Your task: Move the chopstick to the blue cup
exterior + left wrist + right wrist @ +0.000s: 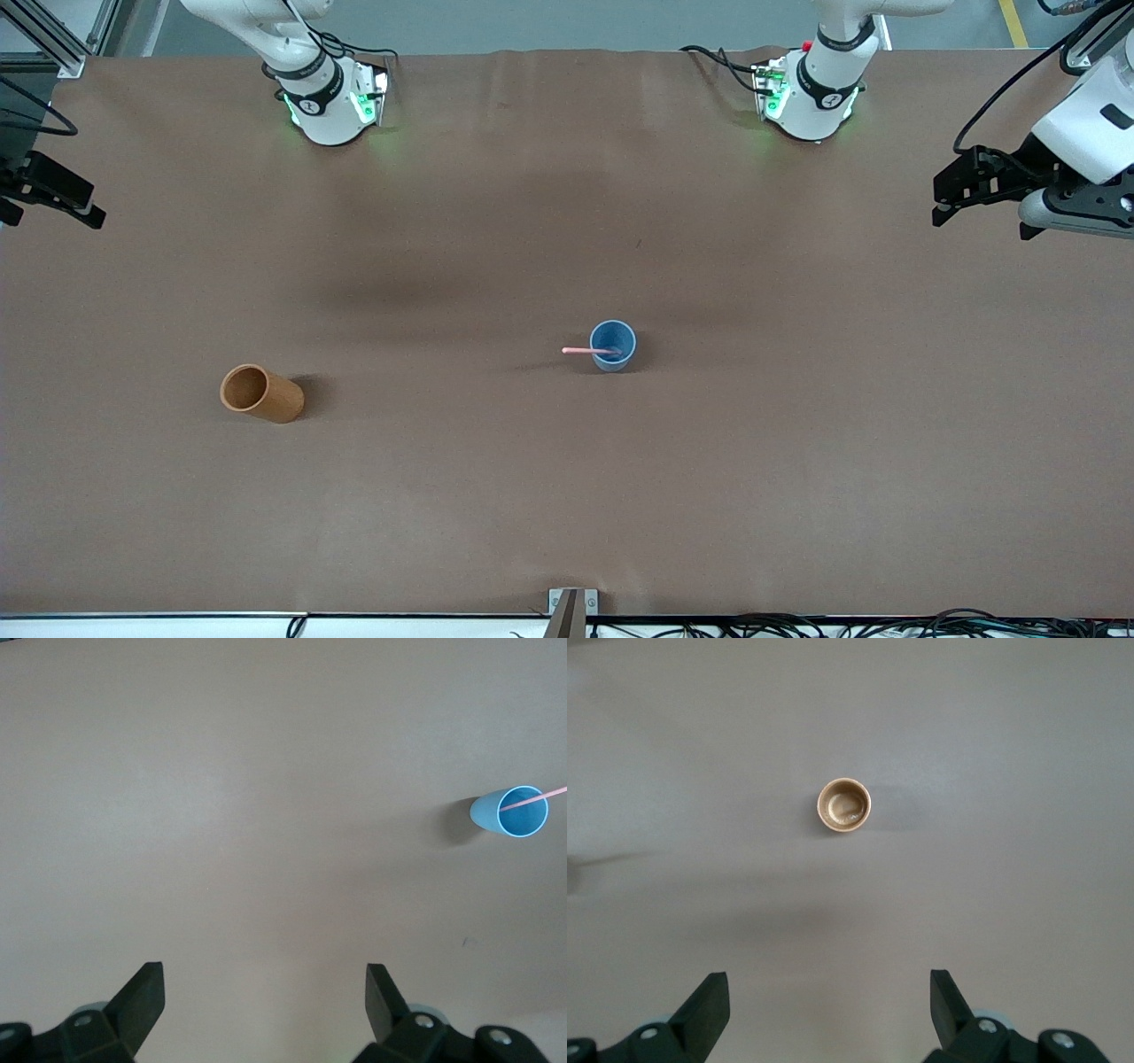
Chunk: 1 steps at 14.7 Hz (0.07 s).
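The chopstick (pixel 589 351) already stands in the blue cup (pixel 613 346), its lower end inside and its upper end leaning out over the rim toward the right arm's end of the bench (pixel 567 496). Judged from this, the transfer looks done, and what is left is for both arms to stay clear so the light cup is not knocked and the stick not tipped out.

The left gripper (pixel 952 190) hangs at the left arm's end of the bench, jaws released and holding nothing. The right gripper (pixel 53 199) waits at the right arm's end, jaws spread apart and empty as well.

The left wrist view shows the stick crossing the cup's mouth. The right wrist view looks straight down into the orange cup (pixel 844 805), which holds no stick. Only the front view shows both cups, well apart.
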Available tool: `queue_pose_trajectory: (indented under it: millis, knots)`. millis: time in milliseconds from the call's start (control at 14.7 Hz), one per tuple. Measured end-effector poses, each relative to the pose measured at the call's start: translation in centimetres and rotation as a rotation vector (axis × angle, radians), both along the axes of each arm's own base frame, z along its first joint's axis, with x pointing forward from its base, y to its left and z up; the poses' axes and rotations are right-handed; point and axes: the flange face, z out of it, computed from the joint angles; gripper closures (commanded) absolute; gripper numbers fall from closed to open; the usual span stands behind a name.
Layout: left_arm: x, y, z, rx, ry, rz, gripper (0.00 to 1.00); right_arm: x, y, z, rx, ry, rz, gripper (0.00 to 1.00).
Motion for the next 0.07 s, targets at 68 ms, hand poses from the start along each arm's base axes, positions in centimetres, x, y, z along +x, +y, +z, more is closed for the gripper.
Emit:
queue_pose_trajectory:
  millis: [68]
  knots:
    - [0.0,0.0,0.0,0.0,0.0,0.0,0.0,0.08,-0.01,0.02,0.0,-0.005,0.001,0.0]
